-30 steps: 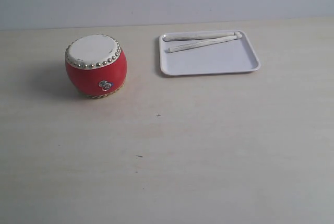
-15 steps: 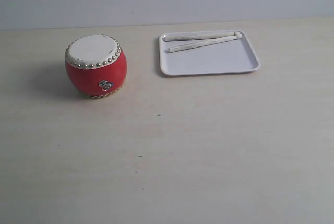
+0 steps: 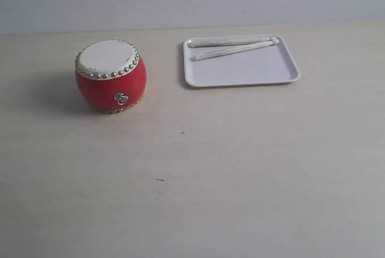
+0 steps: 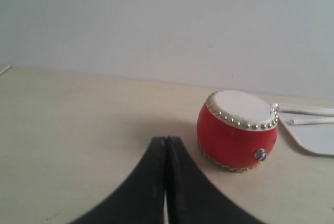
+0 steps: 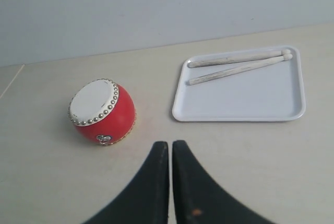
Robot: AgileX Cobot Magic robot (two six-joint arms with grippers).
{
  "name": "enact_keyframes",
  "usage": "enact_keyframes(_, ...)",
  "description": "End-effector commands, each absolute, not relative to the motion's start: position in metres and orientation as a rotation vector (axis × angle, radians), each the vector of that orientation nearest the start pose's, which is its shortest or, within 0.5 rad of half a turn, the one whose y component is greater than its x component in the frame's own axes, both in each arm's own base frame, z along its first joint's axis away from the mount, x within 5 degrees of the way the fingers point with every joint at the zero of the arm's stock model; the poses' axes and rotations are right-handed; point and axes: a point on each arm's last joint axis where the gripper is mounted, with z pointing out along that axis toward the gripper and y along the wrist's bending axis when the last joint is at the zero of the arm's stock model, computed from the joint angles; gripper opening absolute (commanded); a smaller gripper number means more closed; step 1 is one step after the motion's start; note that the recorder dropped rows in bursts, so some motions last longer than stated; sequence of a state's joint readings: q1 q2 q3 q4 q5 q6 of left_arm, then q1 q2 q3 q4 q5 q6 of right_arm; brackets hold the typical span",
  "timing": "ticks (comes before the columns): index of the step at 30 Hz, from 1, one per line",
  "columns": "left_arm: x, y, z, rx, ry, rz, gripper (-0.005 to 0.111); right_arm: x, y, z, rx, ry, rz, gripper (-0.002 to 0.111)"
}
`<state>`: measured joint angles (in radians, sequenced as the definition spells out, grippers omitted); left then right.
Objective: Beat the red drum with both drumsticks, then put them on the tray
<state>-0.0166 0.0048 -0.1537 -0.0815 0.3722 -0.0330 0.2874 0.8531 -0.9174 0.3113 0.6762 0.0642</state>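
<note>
I've got left end effector (image 4: pixel 166 143) and right end effector (image 5: pixel 170 145) pressed together, empty; pale wooden drumsticks (image 3: pixel 233 50) lie in the white plastic tray (image 3: pixel 252 75), red barrel drum (image 3: pixel 111 83) apart.

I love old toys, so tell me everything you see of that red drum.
The red drum is small and barrel-shaped, glossy red with a cream top skin, gold studs around its rim and a silver ring on its side. It stands upright on the table, apart from the tray; nothing else touches it.
</note>
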Motion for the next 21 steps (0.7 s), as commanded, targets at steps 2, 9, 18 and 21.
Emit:
enact_keyframes(2, 0.051, -0.003, 0.208, -0.057, 1.755, -0.114, 0.000, 0.153, 0.063, 0.378, -0.103, 2.099, 0.557, 0.003)
enact_keyframes(9, 0.053, -0.003, 0.181, -0.060, 1.837, -0.112, 0.000, 0.153, 0.063, 0.378, -0.103, 2.099, 0.557, 0.003)
enact_keyframes(18, 0.053, -0.003, 0.181, -0.052, 1.839, -0.104, 0.000, 0.153, 0.063, 0.378, -0.103, 2.099, 0.557, 0.003)
enact_keyframes(21, 0.053, -0.003, 0.181, -0.052, 1.839, -0.104, 0.000, 0.153, 0.063, 0.378, -0.103, 2.099, 0.557, 0.003)
